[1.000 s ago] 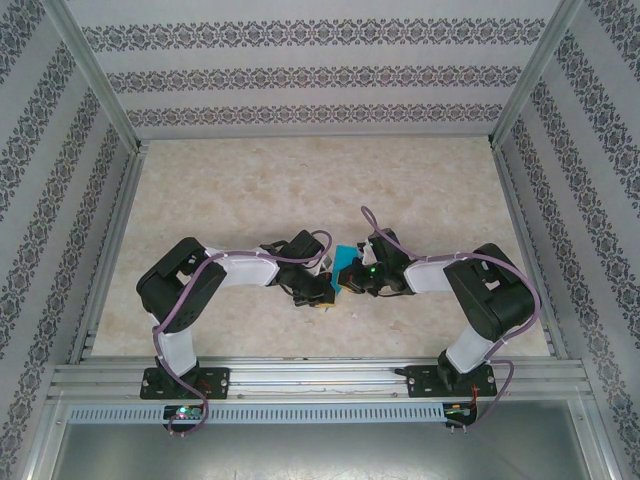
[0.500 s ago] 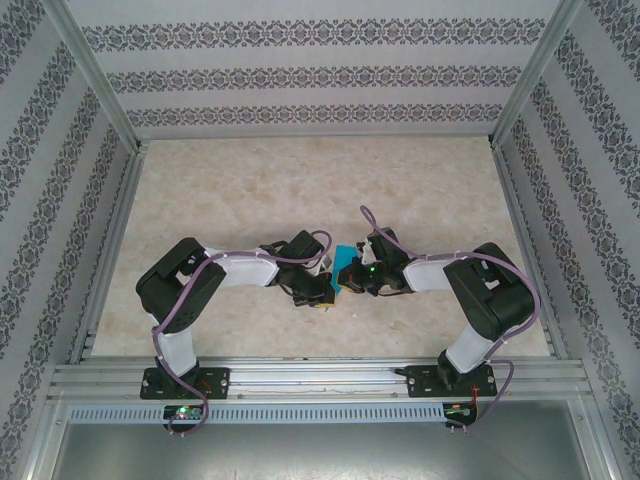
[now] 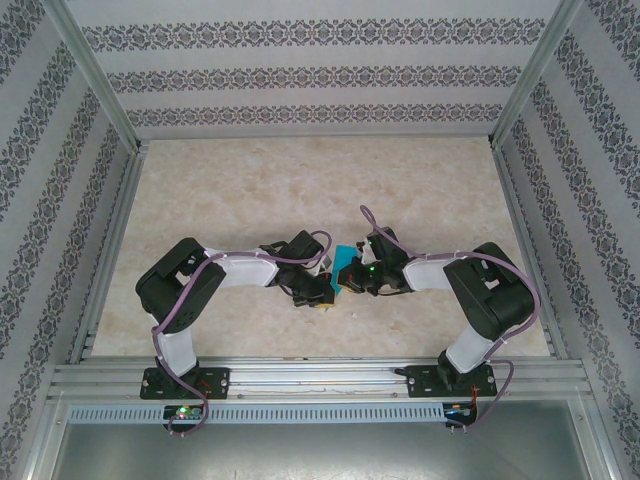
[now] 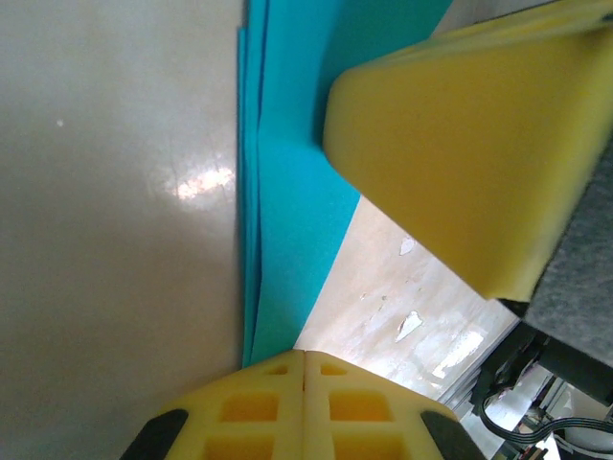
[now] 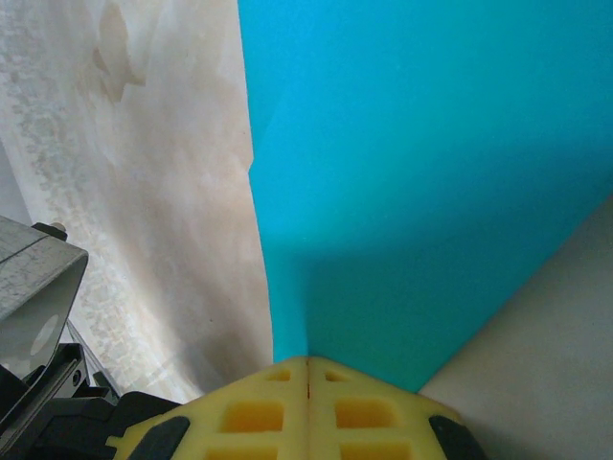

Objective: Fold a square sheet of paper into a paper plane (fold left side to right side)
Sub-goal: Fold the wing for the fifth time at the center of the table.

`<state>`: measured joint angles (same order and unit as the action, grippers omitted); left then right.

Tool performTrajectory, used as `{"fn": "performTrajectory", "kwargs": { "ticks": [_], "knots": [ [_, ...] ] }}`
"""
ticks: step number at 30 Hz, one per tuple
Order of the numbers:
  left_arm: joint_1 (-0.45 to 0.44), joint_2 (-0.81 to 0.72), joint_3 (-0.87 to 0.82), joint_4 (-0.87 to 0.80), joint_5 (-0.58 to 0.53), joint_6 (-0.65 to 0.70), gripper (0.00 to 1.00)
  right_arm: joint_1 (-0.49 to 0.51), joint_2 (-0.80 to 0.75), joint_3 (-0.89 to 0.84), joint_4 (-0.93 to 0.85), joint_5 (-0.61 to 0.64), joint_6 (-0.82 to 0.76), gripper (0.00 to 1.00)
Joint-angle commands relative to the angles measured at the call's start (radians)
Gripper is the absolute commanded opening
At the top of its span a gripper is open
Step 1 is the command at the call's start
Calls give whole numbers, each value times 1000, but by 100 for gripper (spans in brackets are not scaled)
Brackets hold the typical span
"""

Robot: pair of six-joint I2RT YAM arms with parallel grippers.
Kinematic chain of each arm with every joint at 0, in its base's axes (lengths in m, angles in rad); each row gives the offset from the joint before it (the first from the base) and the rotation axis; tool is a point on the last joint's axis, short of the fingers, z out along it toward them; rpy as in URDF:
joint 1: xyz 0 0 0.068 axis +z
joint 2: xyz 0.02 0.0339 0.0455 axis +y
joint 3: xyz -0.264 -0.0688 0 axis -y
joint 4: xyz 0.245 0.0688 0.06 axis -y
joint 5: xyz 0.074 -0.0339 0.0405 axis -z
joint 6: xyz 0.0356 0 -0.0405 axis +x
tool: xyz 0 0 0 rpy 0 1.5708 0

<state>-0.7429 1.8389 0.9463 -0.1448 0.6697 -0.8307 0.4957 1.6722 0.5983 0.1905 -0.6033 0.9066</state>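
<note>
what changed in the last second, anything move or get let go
Nothing visibly changed. The left gripper and the right gripper stay shut on the paper between them, and both arms keep the same pose.

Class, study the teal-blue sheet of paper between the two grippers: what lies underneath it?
The beige marbled tabletop shows beside the teal-blue sheet of paper, reaching its edge. Several layers of it show stacked along one edge. Anything beneath the sheet itself is covered and cannot be seen.
</note>
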Motion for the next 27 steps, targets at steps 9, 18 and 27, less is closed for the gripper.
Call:
{"fn": "performTrajectory", "kwargs": {
  "ticks": [9, 18, 27],
  "knots": [
    [11, -35, -73, -80, -12, 62, 4, 15, 78, -37, -191, 142, -35, 0],
    [11, -78, -121, -91, 1, 91, 4, 15, 83, -32, -197, 140, -40, 0],
    [13, -168, -163, -35, 14, 56, 4, 15, 83, -29, -202, 136, -42, 0]
  ]
}}
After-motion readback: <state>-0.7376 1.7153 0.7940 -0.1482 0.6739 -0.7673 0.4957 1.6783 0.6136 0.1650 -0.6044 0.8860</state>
